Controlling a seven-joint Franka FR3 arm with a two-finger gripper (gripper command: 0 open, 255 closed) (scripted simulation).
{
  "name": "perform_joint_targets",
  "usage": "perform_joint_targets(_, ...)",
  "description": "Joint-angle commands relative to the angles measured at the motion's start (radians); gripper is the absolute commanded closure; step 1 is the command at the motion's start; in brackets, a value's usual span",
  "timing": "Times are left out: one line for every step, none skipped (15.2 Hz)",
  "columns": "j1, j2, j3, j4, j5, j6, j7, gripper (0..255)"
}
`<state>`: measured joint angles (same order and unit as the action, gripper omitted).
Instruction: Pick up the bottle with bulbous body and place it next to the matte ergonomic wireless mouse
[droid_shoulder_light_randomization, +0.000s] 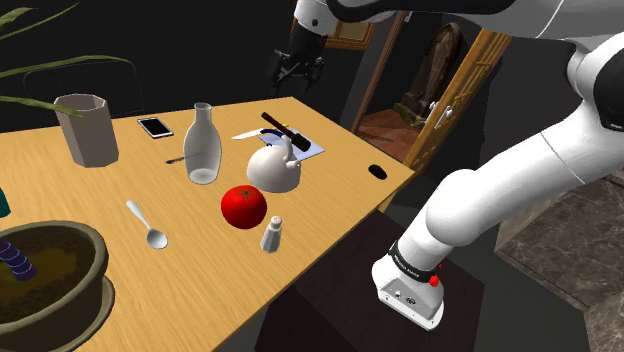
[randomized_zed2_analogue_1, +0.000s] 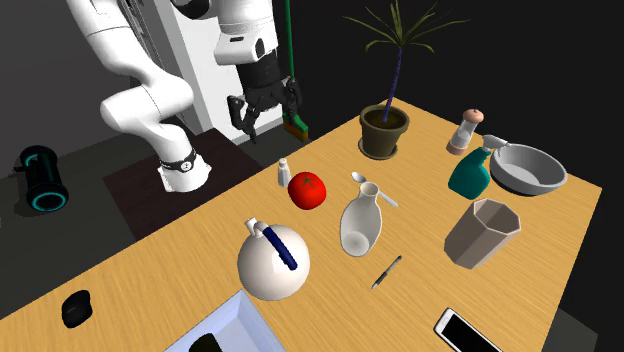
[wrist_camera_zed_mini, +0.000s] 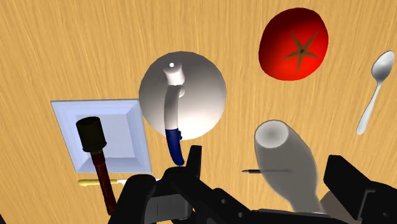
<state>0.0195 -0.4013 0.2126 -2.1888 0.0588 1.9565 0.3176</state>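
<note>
Jaws apart, high above bottle (wrist_camera_zed_mini: 298, 173) w/o contact – step 1, pre-grasp.
Next: descend & clamp neck; mouse (droid_shoulder_light_randomization: 377, 171) well apart from bottle.

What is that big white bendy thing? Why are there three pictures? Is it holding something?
That is a robot arm. At its end is a black pincer with two fingers. They stand open and hold nothing.

One picture is taken from beside the arm's stand. One looks at the arm from across the table. One comes from a camera on the hand, looking down past the fingers.

On the table are a bottle, a kettle, a red tomato, a spoon, a small shaker, a cup, a phone and a black mouse near the edge.

The pincer hangs in the air above the bottle and kettle, touching neither.
</note>
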Motion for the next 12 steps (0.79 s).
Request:
perform_joint_targets(-0.002,0.075,0.025,0.038,-0.018,0.041,0.030,0)
perform_joint_targets(-0.003,0.112,0.037,0.057,-0.029,0.058,0.045,0)
perform_joint_targets(-0.004,0.148,0.048,0.078,-0.041,0.074,0.061,0)
perform_joint_targets(-0.004,0.185,0.059,0.101,-0.054,0.089,0.077,0)
perform_joint_targets(-0.004,0.223,0.069,0.124,-0.069,0.102,0.094,0)
perform_joint_targets(-0.003,0.261,0.078,0.150,-0.086,0.114,0.111,0)
perform_joint_targets(-0.002,0.300,0.087,0.176,-0.103,0.125,0.128,0)
perform_joint_targets(0.000,0.339,0.095,0.204,-0.122,0.134,0.146,0)
perform_joint_targets(0.004,0.378,0.101,0.234,-0.141,0.142,0.164,0)
perform_joint_targets(0.008,0.418,0.107,0.265,-0.161,0.148,0.182,0)
perform_joint_targets(0.013,0.458,0.111,0.298,-0.182,0.153,0.199,0)
perform_joint_targets(0.020,0.498,0.115,0.332,-0.203,0.156,0.216,0)
